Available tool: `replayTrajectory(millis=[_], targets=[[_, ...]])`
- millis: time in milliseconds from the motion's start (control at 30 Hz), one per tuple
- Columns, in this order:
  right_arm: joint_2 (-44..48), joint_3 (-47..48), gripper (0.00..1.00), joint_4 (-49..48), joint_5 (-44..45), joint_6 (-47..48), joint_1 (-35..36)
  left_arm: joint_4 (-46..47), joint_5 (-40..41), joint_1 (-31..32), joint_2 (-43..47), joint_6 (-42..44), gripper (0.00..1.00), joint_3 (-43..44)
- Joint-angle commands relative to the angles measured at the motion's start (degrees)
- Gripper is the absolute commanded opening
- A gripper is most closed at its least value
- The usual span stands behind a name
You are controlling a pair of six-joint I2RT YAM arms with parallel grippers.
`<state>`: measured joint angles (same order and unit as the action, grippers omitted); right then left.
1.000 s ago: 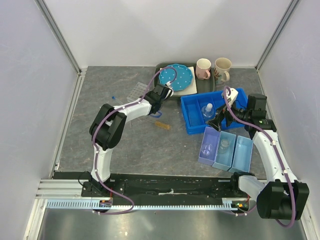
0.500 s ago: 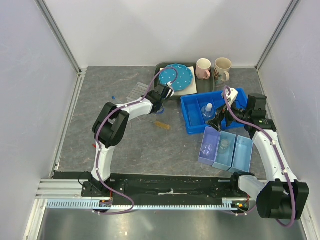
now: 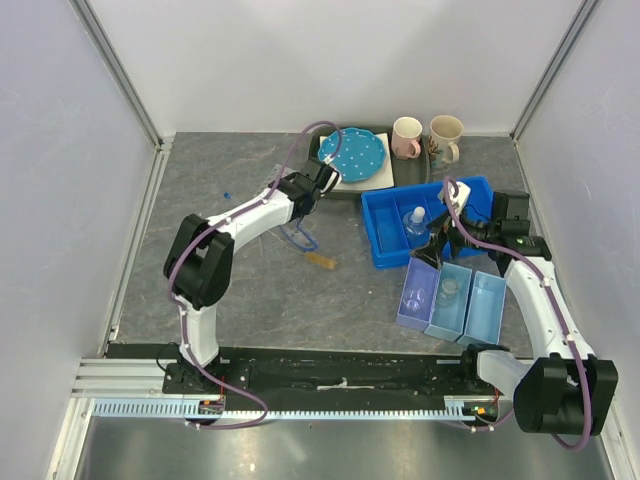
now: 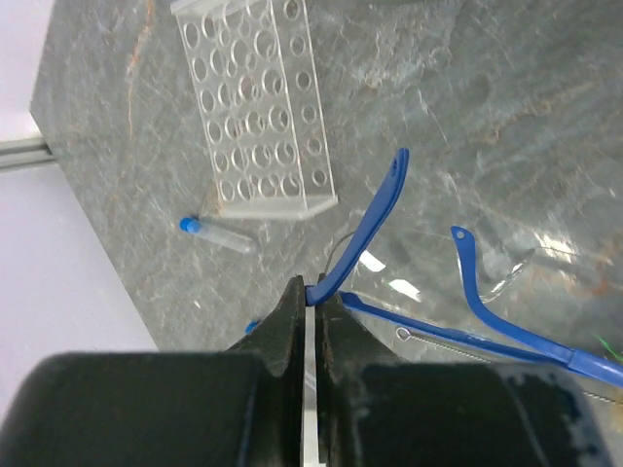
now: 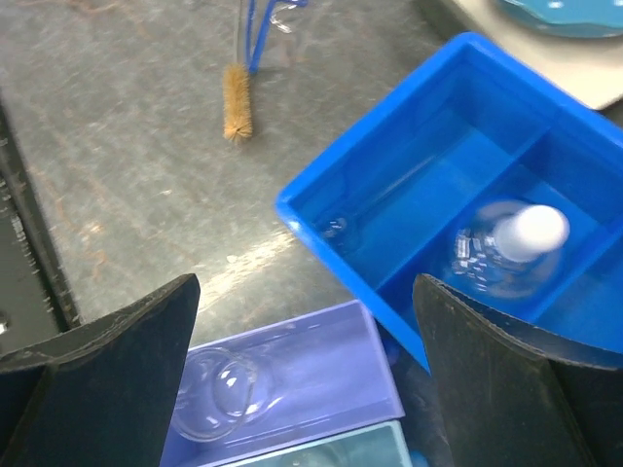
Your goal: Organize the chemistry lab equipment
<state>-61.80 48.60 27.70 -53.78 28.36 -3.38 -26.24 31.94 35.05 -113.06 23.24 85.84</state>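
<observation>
My left gripper (image 4: 313,292) (image 3: 297,218) is shut on one thin blue curved arm (image 4: 375,229) of what looks like clear glasses, and it hangs as a blue loop (image 3: 298,239) under the gripper. A tube brush lies beside it, with a twisted wire handle (image 4: 458,338) and tan bristles (image 5: 237,102) (image 3: 322,260). The clear test-tube rack (image 4: 258,107) and a blue-capped tube (image 4: 216,233) lie on the table beyond. My right gripper (image 5: 307,297) (image 3: 432,250) stands open above the edge of the blue tray (image 5: 380,282). A white-capped flask (image 5: 511,253) sits in that tray.
Three small bins stand near the right arm. The purple bin (image 3: 404,318) holds a round flask (image 5: 219,389), the middle bin (image 3: 440,322) a small glass. At the back, a dark tray holds a blue dotted plate (image 3: 352,152) and one mug, with another mug beside it.
My left gripper has shut on the blue piece and risen slightly with it. The brush has shifted slightly nearer. The right arm has moved slightly.
</observation>
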Motion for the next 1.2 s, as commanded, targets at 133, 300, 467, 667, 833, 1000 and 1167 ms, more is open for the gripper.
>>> replayTrajectory(millis=[133,300,467,667,833,1000,1167], targets=[[-2.0,4.1,0.98,16.8,-12.1,21.2,3.0,-14.4,-7.0,-0.2,10.7,-12.9,0.02,0.2],[-3.5,6.2,0.98,17.2,-6.0,21.5,11.2,-15.0,-5.6,-0.7,12.9,-17.9,0.02,-0.7],[-4.4,7.7,0.98,11.3,1.3,14.5,21.6,-13.3,-9.6,-2.0,13.9,-25.4,0.02,0.1],[-7.6,6.7,0.98,-6.4,11.6,-4.8,31.7,-12.4,-17.4,-2.5,16.5,-35.2,0.02,0.1],[-11.3,7.2,0.98,-12.8,24.3,-6.4,41.7,-12.8,-23.8,-2.5,18.2,-41.9,0.02,-1.6],[-13.5,9.8,0.98,-9.8,39.1,2.8,50.9,-14.7,-31.3,-2.5,17.3,-43.9,0.02,-2.4],[-15.5,12.7,0.98,-4.3,52.2,11.9,58.1,-17.5,-36.9,-2.6,15.8,-43.8,0.02,-1.7]])
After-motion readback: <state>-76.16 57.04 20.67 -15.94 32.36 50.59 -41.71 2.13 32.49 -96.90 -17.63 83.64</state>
